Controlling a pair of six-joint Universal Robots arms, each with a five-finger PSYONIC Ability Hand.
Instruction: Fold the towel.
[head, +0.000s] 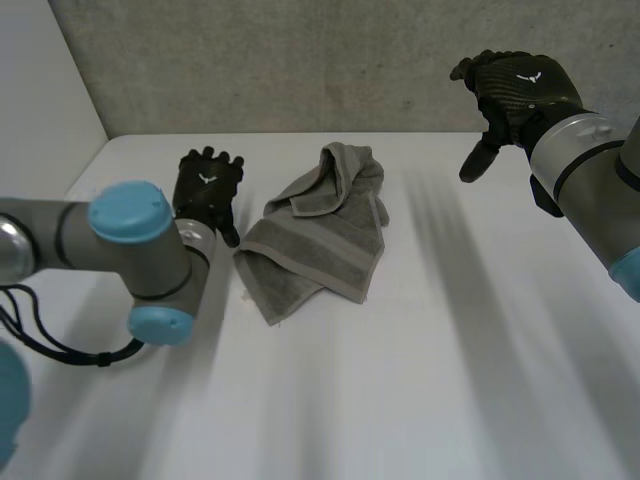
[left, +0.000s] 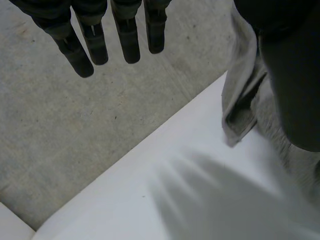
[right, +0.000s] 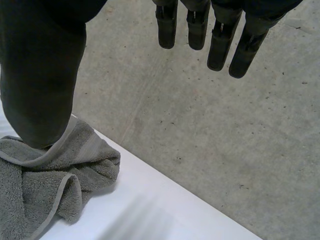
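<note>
Lying crumpled, grey terry towel (head: 320, 240)

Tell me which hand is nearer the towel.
Left. The left hand sits low, right beside the towel's edge, fingers straight. The right hand is raised well clear on the towel's other side.

A smooth, flat white counter (head: 430, 380) spreads across the foreground; a rough grey speckled concrete wall (head: 300, 60) rises straight behind its far edge; a plain white side wall (head: 35, 90) meets both at the left.
</note>
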